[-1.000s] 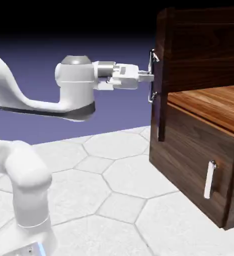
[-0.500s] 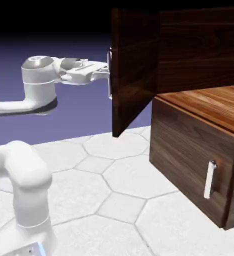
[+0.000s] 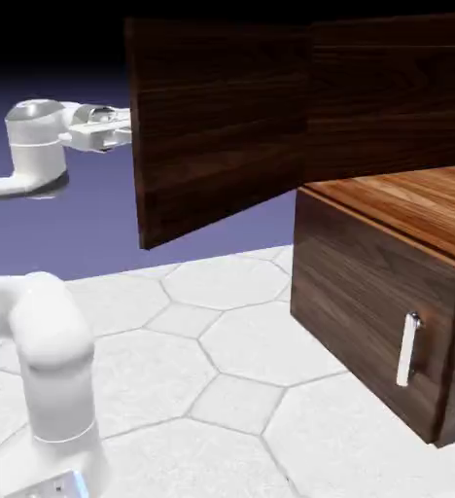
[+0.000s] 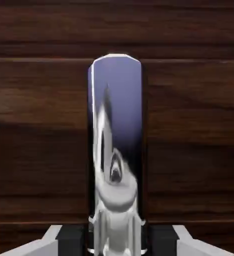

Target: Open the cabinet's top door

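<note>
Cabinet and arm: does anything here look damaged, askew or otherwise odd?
Nothing looks damaged or askew. The top door stands swung out from the cabinet, which fits the task of opening it. The gripper is closed on its silver handle, and the lower panel sits shut.

Bright, even light whitens the robot arm (image 3: 39, 146) and pale floor (image 3: 241, 389) in the exterior view, under a near-black upper background. The hand view is dimmer and softly blurred, its polished handle (image 4: 117, 125) mirroring pale shapes (glossy, with a bright rim).
</note>
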Robot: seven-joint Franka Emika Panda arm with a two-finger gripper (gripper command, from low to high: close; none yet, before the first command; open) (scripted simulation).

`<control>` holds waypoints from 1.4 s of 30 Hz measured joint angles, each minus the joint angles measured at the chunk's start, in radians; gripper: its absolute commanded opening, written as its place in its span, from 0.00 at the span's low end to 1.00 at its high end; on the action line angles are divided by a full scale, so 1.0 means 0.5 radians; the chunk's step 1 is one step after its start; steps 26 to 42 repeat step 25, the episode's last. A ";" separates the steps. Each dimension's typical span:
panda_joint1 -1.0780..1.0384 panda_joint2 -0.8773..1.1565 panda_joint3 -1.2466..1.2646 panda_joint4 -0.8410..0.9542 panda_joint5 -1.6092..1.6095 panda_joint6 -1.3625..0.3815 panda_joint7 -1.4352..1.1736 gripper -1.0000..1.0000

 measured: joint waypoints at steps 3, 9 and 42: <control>-0.185 0.052 0.185 0.217 0.098 -0.187 -0.010 0.00; -0.580 0.092 0.501 0.652 0.242 -0.513 -0.061 0.00; -1.591 -0.073 0.999 1.812 0.408 -1.213 -0.383 0.00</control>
